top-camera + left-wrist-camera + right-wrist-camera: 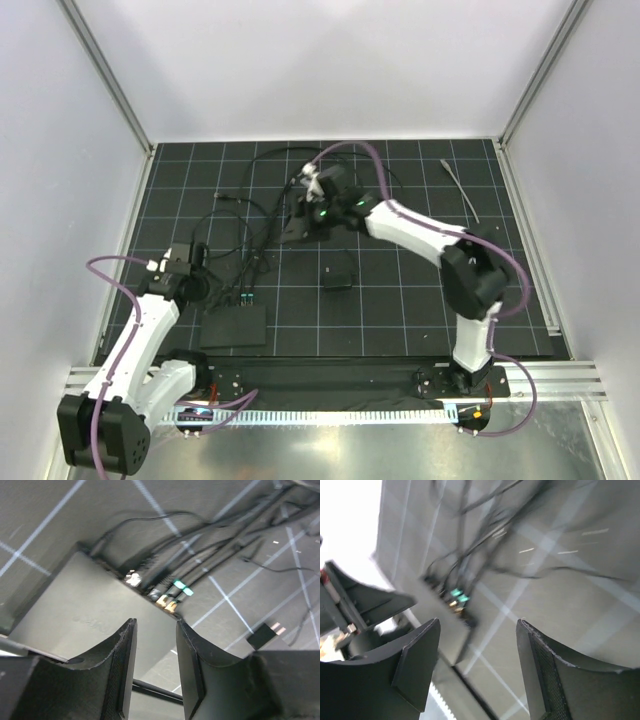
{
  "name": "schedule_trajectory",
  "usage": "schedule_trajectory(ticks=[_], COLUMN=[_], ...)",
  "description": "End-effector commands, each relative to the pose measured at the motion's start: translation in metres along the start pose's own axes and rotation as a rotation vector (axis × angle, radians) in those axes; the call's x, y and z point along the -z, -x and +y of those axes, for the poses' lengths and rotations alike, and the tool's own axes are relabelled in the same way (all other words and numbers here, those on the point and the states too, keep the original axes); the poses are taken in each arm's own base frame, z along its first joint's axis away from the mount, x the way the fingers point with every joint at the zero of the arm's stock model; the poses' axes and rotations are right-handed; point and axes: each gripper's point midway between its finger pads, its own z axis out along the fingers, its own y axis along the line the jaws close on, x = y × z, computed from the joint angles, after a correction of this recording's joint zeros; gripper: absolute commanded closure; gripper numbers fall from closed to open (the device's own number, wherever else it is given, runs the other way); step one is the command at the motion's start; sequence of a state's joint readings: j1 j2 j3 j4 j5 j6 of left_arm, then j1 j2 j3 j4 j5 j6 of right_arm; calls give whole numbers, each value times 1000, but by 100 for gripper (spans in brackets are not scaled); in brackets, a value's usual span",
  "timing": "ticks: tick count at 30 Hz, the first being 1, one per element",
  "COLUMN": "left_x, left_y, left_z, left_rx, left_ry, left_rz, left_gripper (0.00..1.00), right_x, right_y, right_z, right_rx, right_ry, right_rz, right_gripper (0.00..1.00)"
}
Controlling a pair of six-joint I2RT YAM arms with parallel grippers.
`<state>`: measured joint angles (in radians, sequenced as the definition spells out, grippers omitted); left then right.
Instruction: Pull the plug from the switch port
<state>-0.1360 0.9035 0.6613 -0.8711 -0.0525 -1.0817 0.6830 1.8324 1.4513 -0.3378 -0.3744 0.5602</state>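
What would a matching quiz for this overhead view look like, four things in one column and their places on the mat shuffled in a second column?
Things
1. switch
2. small block
3. grey strip
4. right gripper

Places
A. far right of the mat
B. around the mat's centre
C. near left
D. far middle, by the cables

Pairs: 1-C, 2-B, 3-A, 4-D
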Motion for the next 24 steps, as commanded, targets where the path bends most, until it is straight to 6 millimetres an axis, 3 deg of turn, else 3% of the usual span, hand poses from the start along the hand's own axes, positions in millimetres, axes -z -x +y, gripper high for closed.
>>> schedule_trajectory(ticks=[1, 6, 10, 13, 16, 24], left_x=[-3, -11, -15, -17, -18, -26], left_y=[1, -5, -9, -12, -16, -27], left_z=[14, 30, 38, 39, 41, 51], left_rx=[61, 65, 68, 76, 64, 69], left_ry=[55, 144, 171, 172, 187, 222], left_rz=[-26, -5, 5, 11, 27, 56], left_gripper=[60, 60, 67, 79, 85, 88], right_x=[-30, -71, -82, -88, -92, -110], right_y=[-28, -67, -83, -96, -105, -116], right_z=[70, 76, 78, 80, 77, 69], right_rx=[-7, -35, -63, -73, -89, -119], right_ry=[302, 363, 407, 432, 442, 460], right_rz=[123, 264, 324, 366, 396, 417], right_gripper=[32, 39, 47, 52, 53, 65])
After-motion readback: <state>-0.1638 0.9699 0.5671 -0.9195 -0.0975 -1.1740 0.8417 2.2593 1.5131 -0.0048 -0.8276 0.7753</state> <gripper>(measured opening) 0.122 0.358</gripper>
